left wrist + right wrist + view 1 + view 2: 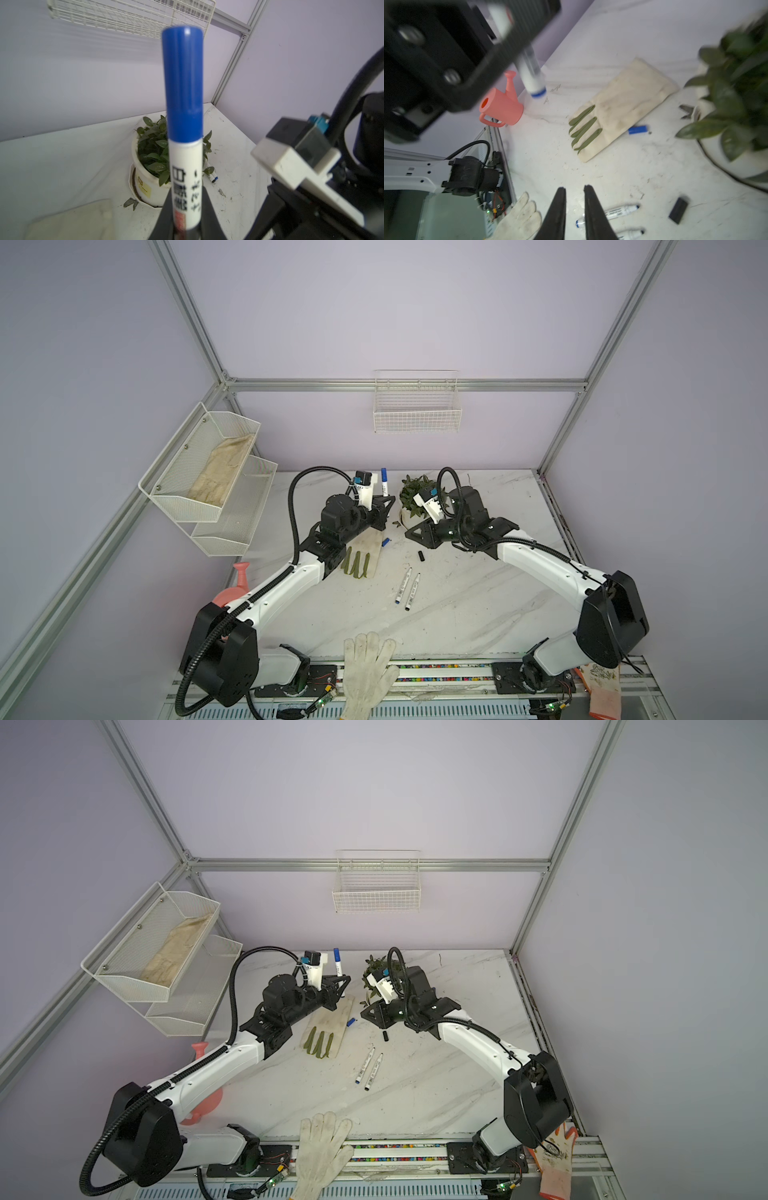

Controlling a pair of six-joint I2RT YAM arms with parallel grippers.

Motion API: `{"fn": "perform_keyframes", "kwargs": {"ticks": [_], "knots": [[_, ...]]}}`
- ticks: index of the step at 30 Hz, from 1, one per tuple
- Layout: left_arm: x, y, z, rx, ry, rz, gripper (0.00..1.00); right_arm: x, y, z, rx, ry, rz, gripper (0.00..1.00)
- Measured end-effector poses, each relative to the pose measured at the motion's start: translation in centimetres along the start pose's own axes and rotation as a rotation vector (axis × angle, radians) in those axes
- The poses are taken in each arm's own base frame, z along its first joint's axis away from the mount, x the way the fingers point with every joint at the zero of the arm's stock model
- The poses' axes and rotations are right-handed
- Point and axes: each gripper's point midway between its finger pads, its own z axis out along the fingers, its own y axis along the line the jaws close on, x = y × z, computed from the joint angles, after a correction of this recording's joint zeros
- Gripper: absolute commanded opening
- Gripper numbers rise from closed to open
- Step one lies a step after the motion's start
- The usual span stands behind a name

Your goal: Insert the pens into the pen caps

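Left gripper (386,501) clamps a white-barrelled marker pen (385,485) upright in both top views, with the right gripper (410,534) near it. Left wrist view: a blue plastic cap (182,83) sits on the pen above the jaws. Right wrist view: the right fingers (558,207) stand slightly apart and empty; a loose blue cap (638,129), a black cap (678,209) and two white pens (612,214) lie nearby.

A robotics lab cell: aluminium frame (407,385), lilac walls (395,315), robot arms (282,593), marbled tabletop (478,614).
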Motion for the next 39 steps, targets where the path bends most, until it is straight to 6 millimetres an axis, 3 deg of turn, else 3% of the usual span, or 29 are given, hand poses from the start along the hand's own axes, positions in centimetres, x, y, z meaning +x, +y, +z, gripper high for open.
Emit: {"fn": "perform_keyframes", "kwargs": {"ticks": [3,7,12,21,27,30,39], "knots": [[1.4,-2.2,0.3,0.029,0.037,0.043,0.0,-4.2,1.2,-1.2,-0.022,-0.112,-0.037,0.42],[2.4,-2.6,0.4,0.031,0.06,0.059,0.0,-7.8,3.1,-2.3,-0.061,-0.215,-0.078,0.44],[3.7,-3.3,0.4,0.045,0.092,0.059,0.0,-9.7,4.0,-2.9,-0.074,-0.271,-0.099,0.44],[4.3,-3.2,0.3,0.045,0.107,0.055,0.0,-9.9,2.6,-1.8,-0.042,-0.271,-0.074,0.33],[4.4,-3.1,0.3,0.042,0.111,0.052,0.0,-9.4,2.4,-1.0,-0.055,-0.251,-0.055,0.08],[4.4,-3.1,0.3,0.041,0.111,0.052,0.0,-9.2,2.5,-0.9,-0.067,-0.252,-0.057,0.02],[4.6,-3.2,0.2,0.107,0.135,-0.021,0.0,-7.7,2.3,-0.9,-0.123,-0.24,-0.054,0.0]]}}
